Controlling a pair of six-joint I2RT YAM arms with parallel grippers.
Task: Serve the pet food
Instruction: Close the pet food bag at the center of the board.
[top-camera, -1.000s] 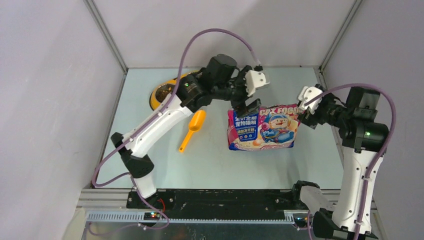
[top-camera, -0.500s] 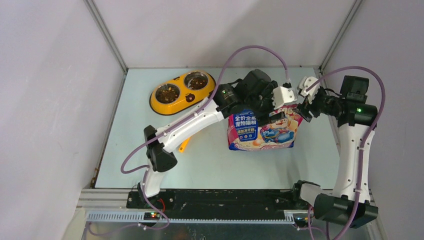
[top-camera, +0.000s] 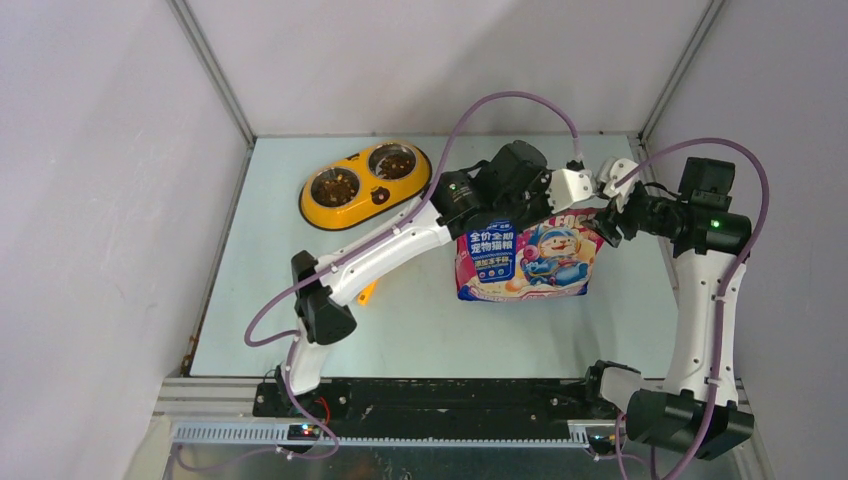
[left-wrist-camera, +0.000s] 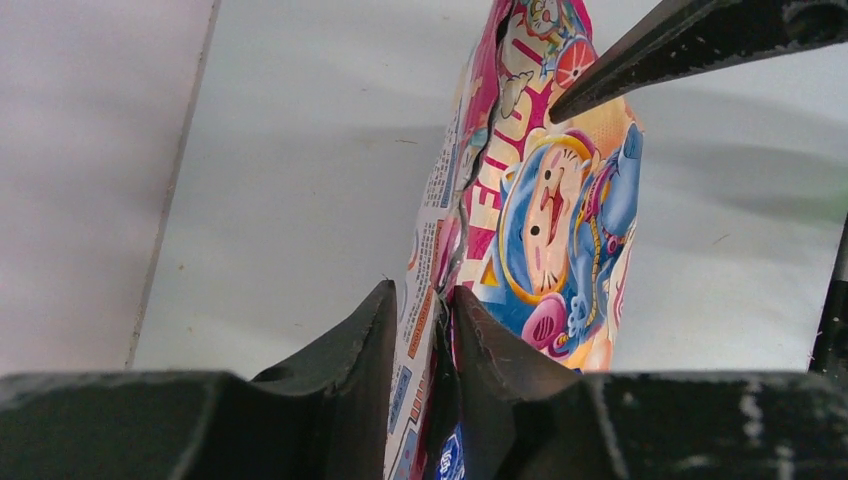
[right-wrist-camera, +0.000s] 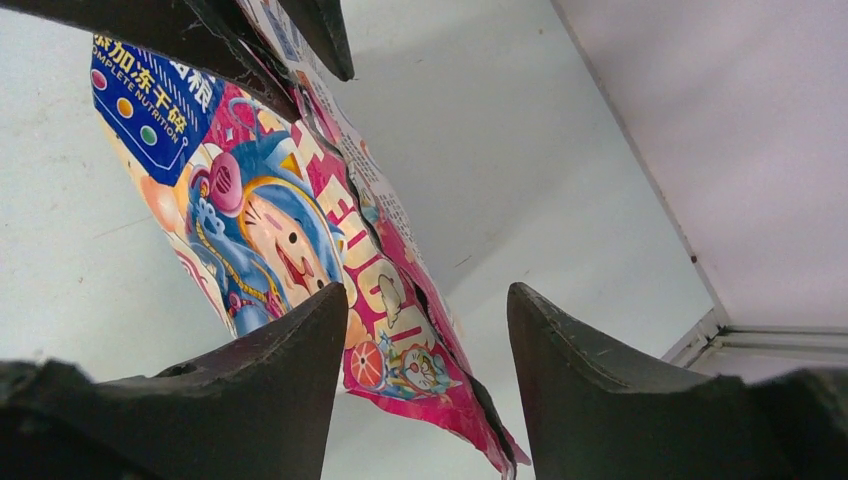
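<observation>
**L gripper now closing on pouch top; R gripper not shut yet.**

In the last sec the L arm swung right, off the yellow double feeder (top-camera: 318, 210), which is now in full view at far left. The left gripper (left-wrist-camera: 420, 295) went from wide to nearly shut around the top edge of the pet food pouch (top-camera: 525, 255), right of middle. The right gripper (right-wrist-camera: 428, 300) closed in on the top-right corner; its jaws straddle that corner w/ gaps both sides, no grip. Prob. set-up to part the mouth or lift to pour, so serving not yet begun. Pouch stands mid-right on the table (top-camera: 280, 300), glossy, blue/pink, cartoon front facing near side, top seam creased; can't tell if open. Orange scoop (top-camera: 368, 290) mostly hidden under L arm.
</observation>
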